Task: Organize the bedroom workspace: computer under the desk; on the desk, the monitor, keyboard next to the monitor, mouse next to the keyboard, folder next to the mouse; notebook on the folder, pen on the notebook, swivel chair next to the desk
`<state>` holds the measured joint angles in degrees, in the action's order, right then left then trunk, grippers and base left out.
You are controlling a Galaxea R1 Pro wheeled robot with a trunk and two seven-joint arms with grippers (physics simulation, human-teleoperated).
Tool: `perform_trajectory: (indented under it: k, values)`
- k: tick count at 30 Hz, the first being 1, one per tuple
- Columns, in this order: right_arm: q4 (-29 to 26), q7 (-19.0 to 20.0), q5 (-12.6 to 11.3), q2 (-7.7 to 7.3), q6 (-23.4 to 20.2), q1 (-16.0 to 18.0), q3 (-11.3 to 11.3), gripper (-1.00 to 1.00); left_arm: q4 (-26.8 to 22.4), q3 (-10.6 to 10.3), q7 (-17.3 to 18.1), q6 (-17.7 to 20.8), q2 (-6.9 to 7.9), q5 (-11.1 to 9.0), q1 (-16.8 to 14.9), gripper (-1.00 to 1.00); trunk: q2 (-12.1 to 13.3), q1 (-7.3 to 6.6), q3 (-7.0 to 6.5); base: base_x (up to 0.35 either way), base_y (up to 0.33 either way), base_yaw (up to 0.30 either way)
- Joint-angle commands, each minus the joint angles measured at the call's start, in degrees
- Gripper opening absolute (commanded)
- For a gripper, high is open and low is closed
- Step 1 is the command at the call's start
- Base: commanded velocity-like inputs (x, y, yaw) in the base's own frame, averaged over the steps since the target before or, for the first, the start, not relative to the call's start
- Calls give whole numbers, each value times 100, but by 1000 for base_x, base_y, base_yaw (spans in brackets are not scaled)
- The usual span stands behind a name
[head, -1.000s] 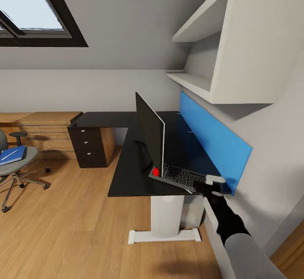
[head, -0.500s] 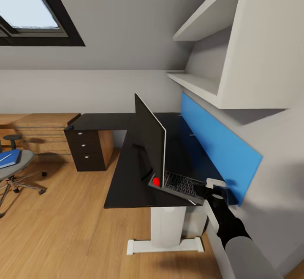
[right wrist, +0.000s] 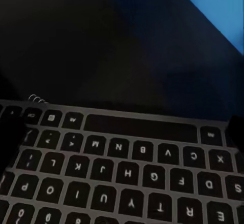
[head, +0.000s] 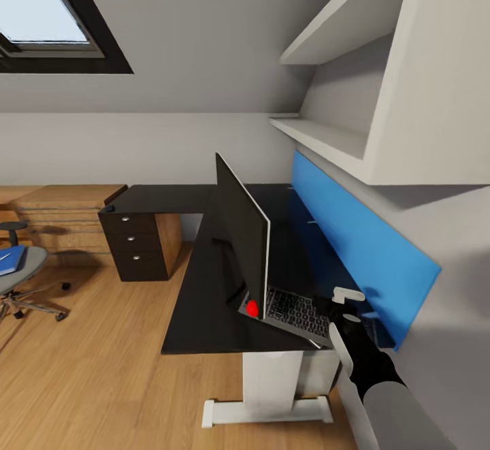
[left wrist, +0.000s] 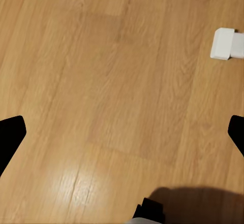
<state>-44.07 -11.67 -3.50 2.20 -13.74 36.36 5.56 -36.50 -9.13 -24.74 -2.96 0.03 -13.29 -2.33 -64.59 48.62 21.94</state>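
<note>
The black monitor (head: pixel 243 239) stands edge-on to me on the glossy black desk (head: pixel 197 300). Just right of it, near the desk's front edge, the keyboard (head: pixel 291 312) lies tilted, its near end against the monitor's foot. My right gripper (head: pixel 342 306) is open over the keyboard's right end. Its keys (right wrist: pixel 122 173) sit close under the right wrist camera. My left gripper (left wrist: pixel 122 132) hangs open over bare wooden floor, with black fingertips (left wrist: pixel 10 135) at both sides. At the far left stands the swivel chair (head: pixel 17 269) with the blue folder (head: pixel 8 259) on its seat.
A blue panel (head: pixel 361 246) runs along the wall behind the desk, under white shelves (head: pixel 381 96). The dark drawer unit (head: pixel 139 242) stands under the desk's far wing, beside a wooden counter (head: pixel 61 208). The white desk leg (head: pixel 272 378) has a pale box (head: pixel 318 361) behind it.
The whole view has shifted as the camera moved nearer the desk, so the chair slid toward the left edge. The right gripper still hangs over the keyboard beside the monitor.
</note>
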Motion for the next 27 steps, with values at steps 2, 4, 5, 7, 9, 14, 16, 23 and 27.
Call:
perform_trajectory:
  k: [2, 4, 5, 7, 9, 14, 16, 23, 27]
  values:
    - [-6, -15, -37, 2, -21, 3, 7, 100, 2, -36, -39, -33, 5, -60, -4, 100, -4, 1, 6, 96, 0, 0]
    - [-3, -14, -37, 1, -7, 3, 7, 100, 2, -36, -39, -39, 5, -60, -4, 100, -4, 1, 6, 167, 0, 0]
    - [-1, -13, -35, 1, 14, 1, 5, 100, 2, -34, -39, -66, 7, -60, -4, 100, -4, 1, 6, 211, 0, 0]
    - [1, -12, -32, 0, 85, -4, 4, 100, 2, -31, -39, -195, 11, -60, -4, 100, -4, 1, 6, 258, 0, 0]
    - [2, -11, -30, 0, 135, -8, 5, 100, 3, -28, -39, -317, 12, -60, -4, 100, -4, 1, 6, 258, 0, 0]
    - [27, -10, -23, -8, 229, -14, -1, 100, 3, -19, -39, -599, 10, -64, -4, 100, -4, 1, 6, 60, 0, 0]
    - [177, -10, -14, -9, 408, -15, -2, 100, 3, -19, -39, -626, 13, -66, -4, 100, -4, 1, 6, 85, 0, 0]
    - [366, -10, -3, -12, 894, -15, -2, 100, 3, 50, -61, -636, 41, -74, -4, 100, -4, 1, 6, 173, 0, 0]
    - [385, -10, -2, -13, 930, -15, -2, 100, 3, 412, -49, -631, 72, -75, -4, 100, -4, 1, 6, 42, 0, 0]
